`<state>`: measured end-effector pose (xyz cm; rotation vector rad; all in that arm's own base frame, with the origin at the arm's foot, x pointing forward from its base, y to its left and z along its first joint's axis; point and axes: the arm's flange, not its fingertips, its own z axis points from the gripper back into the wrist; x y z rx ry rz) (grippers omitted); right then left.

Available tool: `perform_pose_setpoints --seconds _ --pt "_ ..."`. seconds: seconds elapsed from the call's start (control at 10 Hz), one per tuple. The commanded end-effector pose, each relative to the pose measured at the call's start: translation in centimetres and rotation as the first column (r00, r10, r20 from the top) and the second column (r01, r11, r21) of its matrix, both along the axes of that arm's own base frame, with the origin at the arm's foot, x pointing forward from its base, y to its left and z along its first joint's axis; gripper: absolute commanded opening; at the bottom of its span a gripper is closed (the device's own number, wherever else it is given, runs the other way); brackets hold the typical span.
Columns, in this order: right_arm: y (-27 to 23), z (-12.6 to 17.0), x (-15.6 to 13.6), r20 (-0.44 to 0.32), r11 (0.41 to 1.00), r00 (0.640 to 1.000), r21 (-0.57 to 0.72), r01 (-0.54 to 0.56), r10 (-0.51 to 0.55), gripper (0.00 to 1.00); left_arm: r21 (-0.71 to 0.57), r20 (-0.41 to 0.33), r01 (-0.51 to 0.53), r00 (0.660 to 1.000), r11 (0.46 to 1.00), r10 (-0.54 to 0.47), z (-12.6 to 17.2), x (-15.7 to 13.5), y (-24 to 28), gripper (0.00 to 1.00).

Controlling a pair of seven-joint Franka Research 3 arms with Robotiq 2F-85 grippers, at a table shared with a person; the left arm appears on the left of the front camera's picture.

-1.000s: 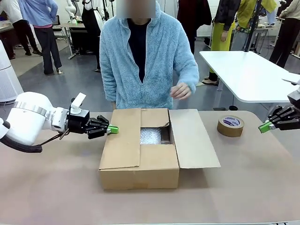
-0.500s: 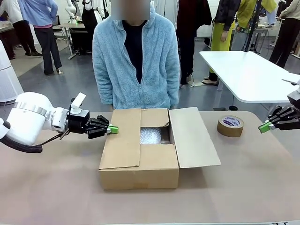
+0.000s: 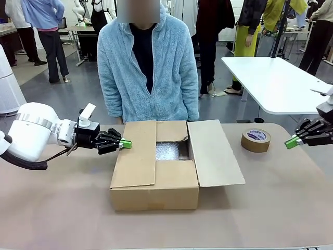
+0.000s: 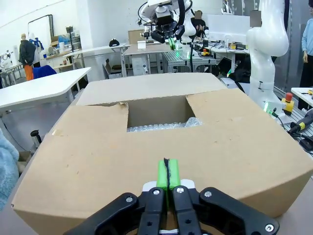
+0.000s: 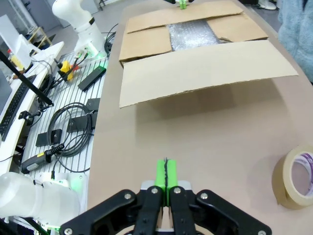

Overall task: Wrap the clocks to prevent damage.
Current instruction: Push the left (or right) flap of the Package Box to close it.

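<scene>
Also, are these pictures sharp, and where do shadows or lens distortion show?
Front view: sharp, even light, shadow under the open flap of the box. Left wrist view: wide lens stretches the near box side; bubble wrap glints. Right wrist view: flap shadow falls on the table; tape roll cut by the frame edge.

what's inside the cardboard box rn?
Bubble wrap shows through the gap between the flaps of the cardboard box. The flaps cover the rest; what the wrap holds can't be made out.

The box (image 3: 156, 182) is matt brown cardboard, the clocks (image 3: 166, 151) show clear, bumpy, glinting bubble wrap, tape roll (image 3: 255, 139) glossy brown, table (image 3: 270, 208) smooth matt beige, my left gripper (image 3: 125, 144) black plastic, green pads (image 4: 161, 174).
</scene>
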<state>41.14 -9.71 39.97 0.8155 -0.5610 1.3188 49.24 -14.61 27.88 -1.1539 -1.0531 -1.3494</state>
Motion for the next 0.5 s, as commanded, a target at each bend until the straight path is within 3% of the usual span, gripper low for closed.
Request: perform_pose_setpoints --seconds 0.0,0.4 --pt "2.3 -3.2 2.6 0.027 0.995 0.994 0.005 -0.101 0.101 0.01 -0.001 -0.002 -0.015 1.0 1.0 0.015 -0.3 0.1 -0.3 0.01" --pt "7.2 -8.0 5.6 0.17 0.993 0.982 0.067 -0.092 0.08 0.01 -0.001 -0.002 -0.015 1.0 1.0 0.015 -0.3 0.1 -0.3 0.01"
